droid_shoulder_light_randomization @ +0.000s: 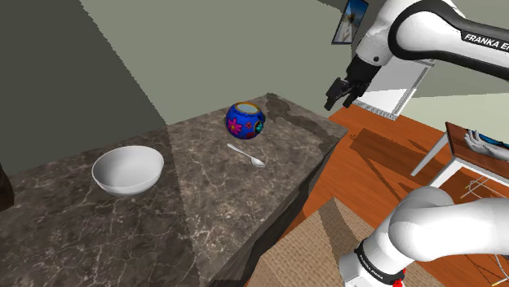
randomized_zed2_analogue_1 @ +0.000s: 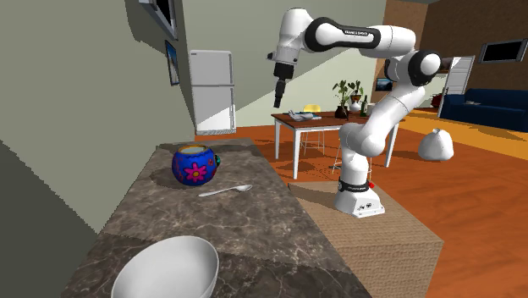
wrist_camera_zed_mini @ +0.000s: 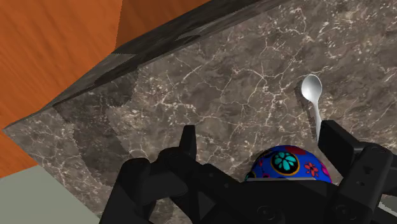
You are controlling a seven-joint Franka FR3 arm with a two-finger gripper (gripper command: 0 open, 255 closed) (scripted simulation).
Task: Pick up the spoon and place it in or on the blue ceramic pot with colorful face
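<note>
Start from the shoulder view's left. The white bowl (droid_shoulder_light_randomization: 126,169) is no part of this job, so leave it alone. Toward the middle stands the blue pot (droid_shoulder_light_randomization: 245,120) with its painted flowers, and the spoon (droid_shoulder_light_randomization: 247,156) lies flat on the counter (droid_shoulder_light_randomization: 188,212) just in front of it. Its handle end is close to the pot and its scoop points away. At the right, the tool (droid_shoulder_light_randomization: 341,91) hangs high, well apart from both. Its fingers are spread with nothing between them.

The step in hand is the reach. Bring the tool down over the handle's middle, nearer the scoop than the pot, so neither finger nudges the pot. Turn the wrist until the fingers straddle the handle across its width. The spoon looks thin and lies on hard stone, so I judge you must go very low before closing, or the fingers will pass over it. From there the carry to the pot's open mouth should be short.

The counter is dark veined marble. In the second exterior view, left to right, a white fridge (randomized_zed2_analogue_1: 211,89) stands at the wall. Then comes a dining table (randomized_zed2_analogue_1: 313,121) on an orange floor (randomized_zed2_analogue_1: 474,195), and a dark blue sofa (randomized_zed2_analogue_1: 482,106) sits far off.
</note>
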